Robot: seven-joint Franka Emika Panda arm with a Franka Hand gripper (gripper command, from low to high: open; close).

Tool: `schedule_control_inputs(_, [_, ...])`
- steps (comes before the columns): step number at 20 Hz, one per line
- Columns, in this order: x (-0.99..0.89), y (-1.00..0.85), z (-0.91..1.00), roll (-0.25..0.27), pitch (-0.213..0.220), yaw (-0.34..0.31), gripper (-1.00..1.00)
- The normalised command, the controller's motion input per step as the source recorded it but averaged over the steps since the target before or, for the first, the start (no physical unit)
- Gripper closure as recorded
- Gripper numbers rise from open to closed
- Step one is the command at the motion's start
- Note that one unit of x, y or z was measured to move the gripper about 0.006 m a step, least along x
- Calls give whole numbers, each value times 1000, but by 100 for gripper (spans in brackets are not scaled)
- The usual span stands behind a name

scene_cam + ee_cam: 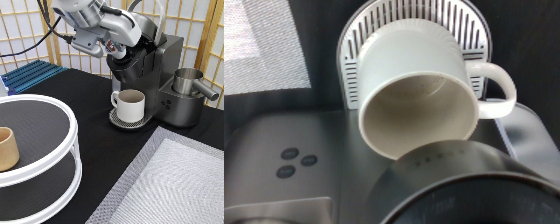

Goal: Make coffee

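Pod at the brewer, mug waiting

The gripper (116,49) grasps the coffee pod (113,48) just above the coffee machine (150,75); the white mug (131,105) sits on its drip tray (116,119).

Black worktop (110,155). At the exterior view's top right, a dark coffee machine (165,80), white mug (131,105) on its round drip grille. At left, a white two-tier round stand (35,150), tan cup (7,148) on its upper shelf. At bottom right, a grey woven mat (175,185). At top left, a blue ribbed rack (30,74).
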Motion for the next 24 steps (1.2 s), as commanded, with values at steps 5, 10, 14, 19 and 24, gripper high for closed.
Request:
schedule_control_inputs(5, [7,334,287,0,16,-64,100])
schedule_control_inputs(10, [13,107,62,0,2,-53,100])
schedule_control_inputs(14, [66,234,-29,-12,0,-57,100])
schedule_control_inputs(19, [125,468,66,-50,0,-67,100])
schedule_control_inputs(24, [171,334,81,-48,0,-60,100])
